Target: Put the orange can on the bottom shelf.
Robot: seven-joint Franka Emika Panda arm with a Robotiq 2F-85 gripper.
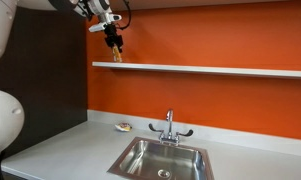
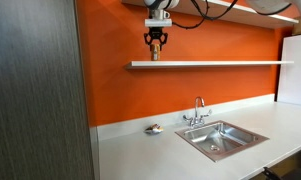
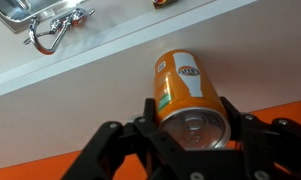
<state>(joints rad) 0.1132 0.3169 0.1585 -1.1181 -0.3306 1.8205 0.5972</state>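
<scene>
The orange can sits between my gripper's fingers, which close on its top end in the wrist view. In both exterior views my gripper hangs over the near-wall end of the bottom shelf, a thin white board on the orange wall. The orange can is upright under the fingers with its base at the shelf surface. I cannot tell whether it rests on the board. The shelf shows as a pale band under the can in the wrist view.
Below the shelf, the grey countertop holds a steel sink with a faucet. A small flat yellowish-white object lies beside the faucet. A dark panel stands at the shelf's end.
</scene>
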